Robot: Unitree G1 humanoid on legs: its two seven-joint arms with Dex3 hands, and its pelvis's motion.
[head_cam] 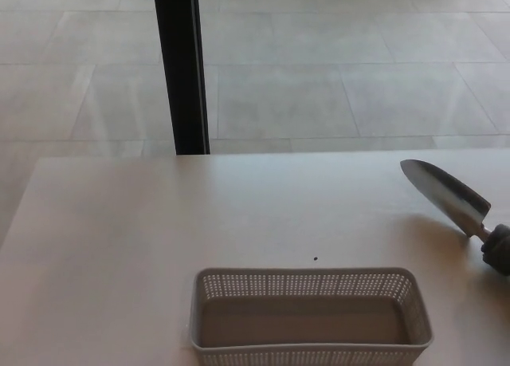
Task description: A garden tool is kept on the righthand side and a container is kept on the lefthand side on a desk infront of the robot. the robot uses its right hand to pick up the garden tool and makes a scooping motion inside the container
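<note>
- Where the right hand (498,249) enters at the picture's right edge, only a dark lump of it shows, low over the table (119,238).
- Right hand sits at the handle end of the trowel (446,194); it appears to be gripping the handle, but whether the fingers are wrapped tight or loose I cannot tell, as most of the hand is cut off by the frame.
- Left hand and both arms are out of view.
- Trowel handle is hidden by the hand and the frame edge; only the blade and a short bit of neck show.
- Trowel blade: bare grey metal, pointed and rounded at the tip, pointing up-left toward the far side of the table. A soft shadow lies on the table under it; whether the tip touches the surface is unclear.
- Basket (311,314): pale grey plastic, rectangular, perforated walls, solid floor, nothing inside. It sits at the near edge of the table, near centre; its front wall is cut off by the bottom of the frame.
- Trowel is well apart from the basket, off to its right and further back.
- Small dark speck (315,260) on the table just behind the basket.
- Black post (182,67) stands on the tiled floor (358,63) beyond the table.
</note>
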